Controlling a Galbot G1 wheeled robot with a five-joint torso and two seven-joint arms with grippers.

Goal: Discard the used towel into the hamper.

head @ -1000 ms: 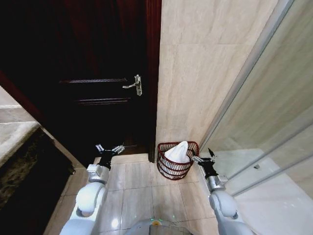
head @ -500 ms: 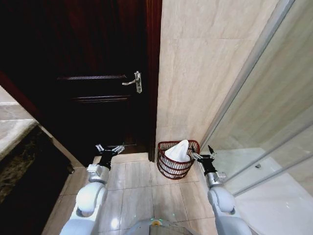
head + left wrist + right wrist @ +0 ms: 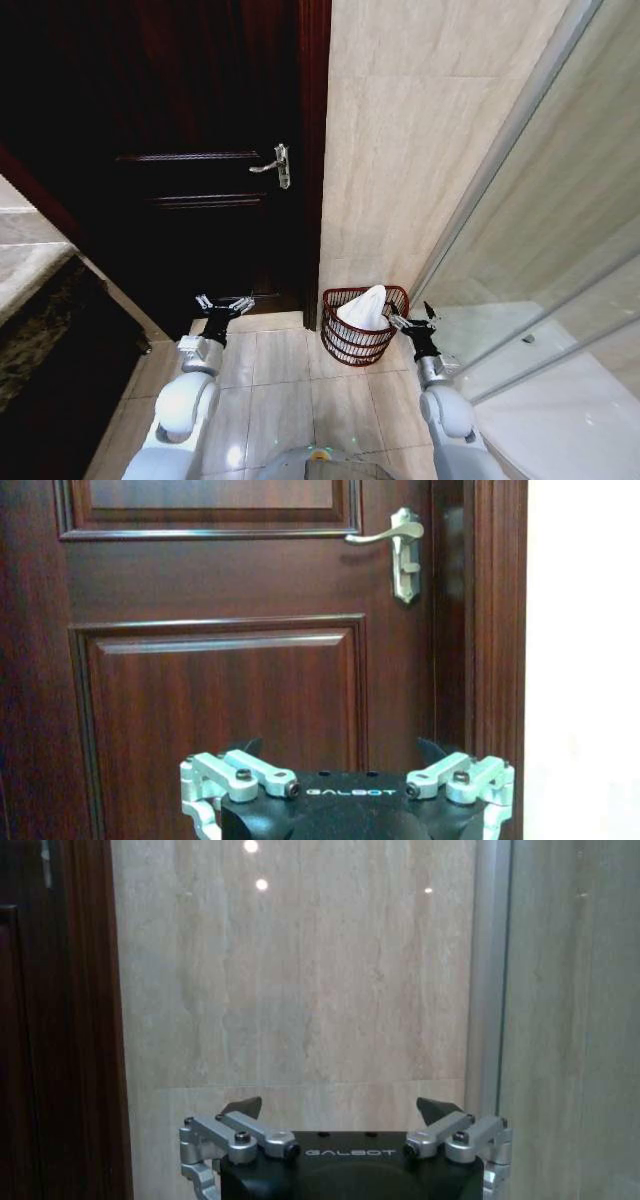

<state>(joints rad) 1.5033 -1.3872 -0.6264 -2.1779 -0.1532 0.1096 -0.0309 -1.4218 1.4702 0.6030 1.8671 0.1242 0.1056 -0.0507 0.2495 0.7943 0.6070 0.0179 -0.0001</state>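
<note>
The hamper (image 3: 357, 340), a small reddish-brown ribbed basket, stands on the floor against the tiled wall, just right of the door frame. A white towel (image 3: 363, 309) sits bunched inside it, rising above the rim. My right gripper (image 3: 415, 320) hangs open just right of the hamper's rim, with nothing between its fingers; in the right wrist view that gripper (image 3: 340, 1108) faces the tiled wall. My left gripper (image 3: 224, 304) is open and empty to the left of the hamper, in front of the dark door; the left wrist view has it (image 3: 340, 748) facing the door panel.
A dark wooden door (image 3: 200, 150) with a metal handle (image 3: 276, 167) fills the back left. A beige tiled wall (image 3: 420, 150) runs behind the hamper, and a glass shower partition (image 3: 540, 260) runs along the right. A dark stone counter (image 3: 40, 330) edges the left. Tiled floor (image 3: 290, 390) lies between my arms.
The head camera has shifted slightly, so the scene sits a little differently. My right gripper has edged slightly back and left beside the hamper. The left arm holds still.
</note>
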